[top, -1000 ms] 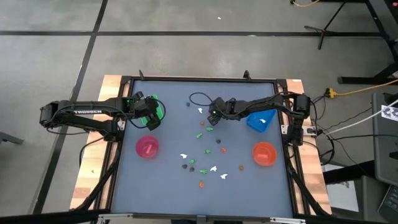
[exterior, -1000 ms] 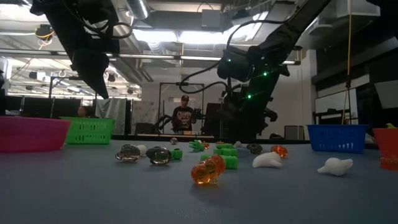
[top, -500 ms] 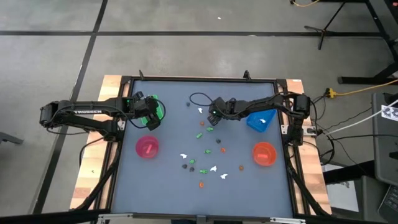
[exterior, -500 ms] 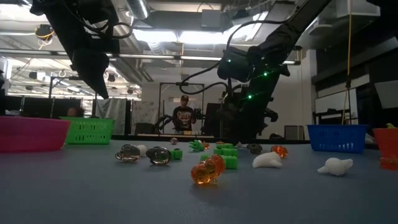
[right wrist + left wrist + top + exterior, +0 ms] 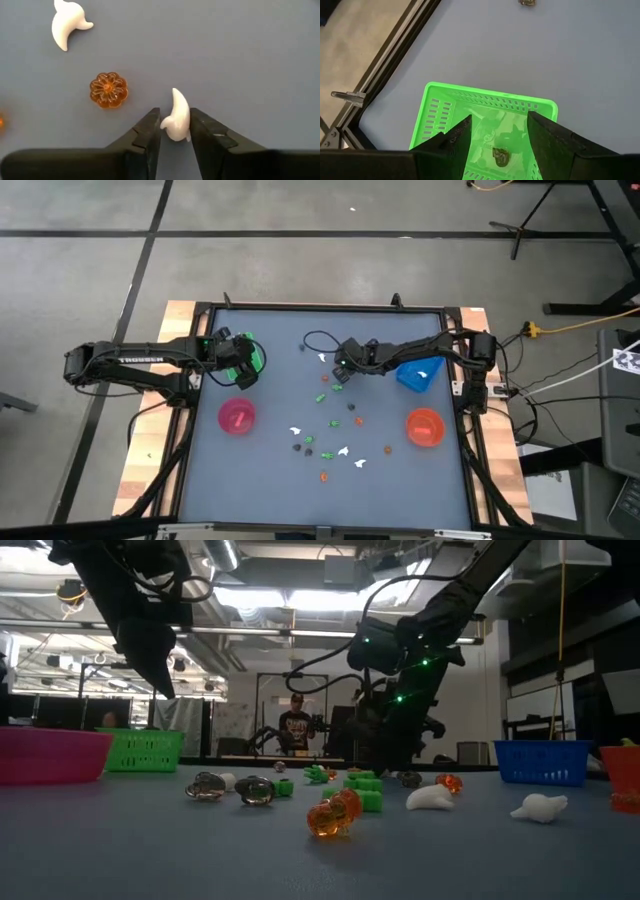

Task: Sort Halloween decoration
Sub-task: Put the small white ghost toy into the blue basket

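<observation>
Low view, nearest the lens: an orange pumpkin figure point(image 5: 334, 814) sits lower centre. Behind it lie two dark figures point(image 5: 230, 788), green pieces point(image 5: 364, 783) and white ghosts point(image 5: 430, 798), all loose on the table point(image 5: 150, 860).

Right wrist view: my right gripper point(image 5: 175, 131) has its fingers closed in on a white ghost point(image 5: 177, 121). They are narrowly parted, both pads touching the figure. It is not lifted but still on the surface. A second pumpkin point(image 5: 108, 90) lies just beside it, and another ghost point(image 5: 67, 22) at upper left.

Left wrist view: the left gripper point(image 5: 495, 145) hangs over the green tray point(image 5: 432, 107), fingers apart and empty. One dark figure point(image 5: 500, 155) already lies in that tray.

High view: the blue tray point(image 5: 416, 374) holds something white. The pink bowl point(image 5: 237, 416) and orange bowl point(image 5: 425, 426) show no contents that I can make out. Most decorations point(image 5: 335, 430) are scattered mid-frame.

Judgement: early in the sort; few figures binned, a dozen or more left.
</observation>
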Controlling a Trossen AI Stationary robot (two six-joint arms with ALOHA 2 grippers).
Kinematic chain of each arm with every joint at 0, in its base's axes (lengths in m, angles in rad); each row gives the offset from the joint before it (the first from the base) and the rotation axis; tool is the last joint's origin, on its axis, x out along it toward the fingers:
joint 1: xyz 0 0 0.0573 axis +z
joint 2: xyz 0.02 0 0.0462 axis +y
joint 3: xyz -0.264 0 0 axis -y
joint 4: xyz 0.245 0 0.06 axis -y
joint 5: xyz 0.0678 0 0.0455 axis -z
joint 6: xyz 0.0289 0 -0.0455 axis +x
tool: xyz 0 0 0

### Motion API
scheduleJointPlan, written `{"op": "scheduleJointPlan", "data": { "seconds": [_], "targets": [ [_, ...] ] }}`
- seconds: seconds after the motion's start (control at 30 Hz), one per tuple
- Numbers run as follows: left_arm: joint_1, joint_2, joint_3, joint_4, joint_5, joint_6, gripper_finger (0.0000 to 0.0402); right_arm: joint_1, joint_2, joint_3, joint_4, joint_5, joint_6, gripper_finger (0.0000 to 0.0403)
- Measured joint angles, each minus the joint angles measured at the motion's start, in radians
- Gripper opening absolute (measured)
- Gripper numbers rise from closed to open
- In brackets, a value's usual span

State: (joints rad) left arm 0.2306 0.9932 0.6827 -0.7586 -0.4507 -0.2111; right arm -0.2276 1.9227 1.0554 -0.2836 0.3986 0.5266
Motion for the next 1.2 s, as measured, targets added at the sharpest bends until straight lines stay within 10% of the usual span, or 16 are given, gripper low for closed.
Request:
{"op": "scheduleJointPlan", "data": {
  "seconds": [1.2],
  "targets": [
    [0.0,0.0,0.0,0.006,0.0,0.0,0.0175,-0.003,-0.179,-0.008,-0.147,-0.08,-0.039,0.006]
  ]
}}
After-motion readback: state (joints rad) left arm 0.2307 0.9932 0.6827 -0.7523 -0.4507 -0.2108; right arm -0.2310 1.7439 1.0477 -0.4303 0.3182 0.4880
